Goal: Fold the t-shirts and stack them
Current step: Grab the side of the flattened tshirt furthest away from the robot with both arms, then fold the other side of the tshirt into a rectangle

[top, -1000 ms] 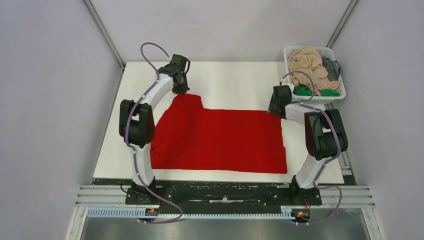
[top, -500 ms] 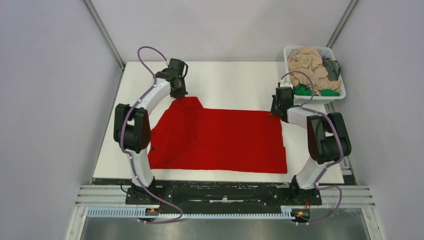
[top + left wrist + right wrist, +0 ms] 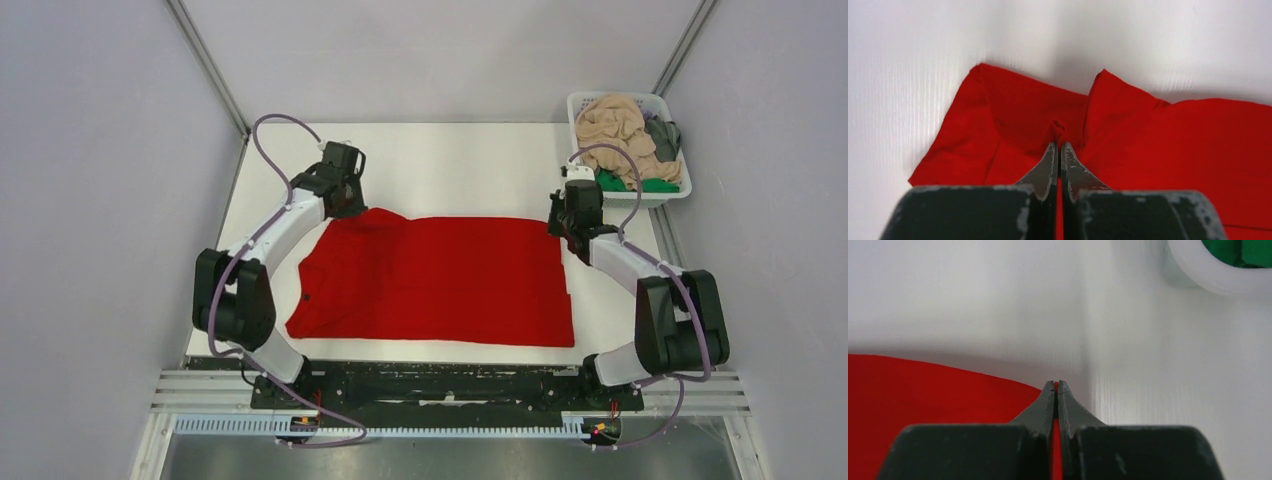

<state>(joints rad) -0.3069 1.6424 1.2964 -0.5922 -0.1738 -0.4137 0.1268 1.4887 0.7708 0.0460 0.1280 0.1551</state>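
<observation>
A bright red t-shirt (image 3: 440,280) lies spread on the white table (image 3: 450,170). My left gripper (image 3: 345,205) is shut on the shirt's far left edge; in the left wrist view (image 3: 1058,145) a pinch of red cloth (image 3: 1058,127) sticks out past the tips. My right gripper (image 3: 572,228) is shut on the shirt's far right corner; in the right wrist view (image 3: 1056,384) red cloth (image 3: 923,390) shows between the jaws. Peach-beige (image 3: 615,125), dark grey (image 3: 664,135) and green (image 3: 655,184) shirts lie in the basket.
The white slotted basket (image 3: 585,103) stands at the table's far right corner, close behind my right gripper; its rim shows in the right wrist view (image 3: 1213,280). Grey walls stand on both sides. A metal rail (image 3: 450,385) runs along the near edge.
Both grippers have moved toward the near side and slightly outward, pulling the shirt's far edge with them. The raised left sleeve part has been drawn down and flatter.
</observation>
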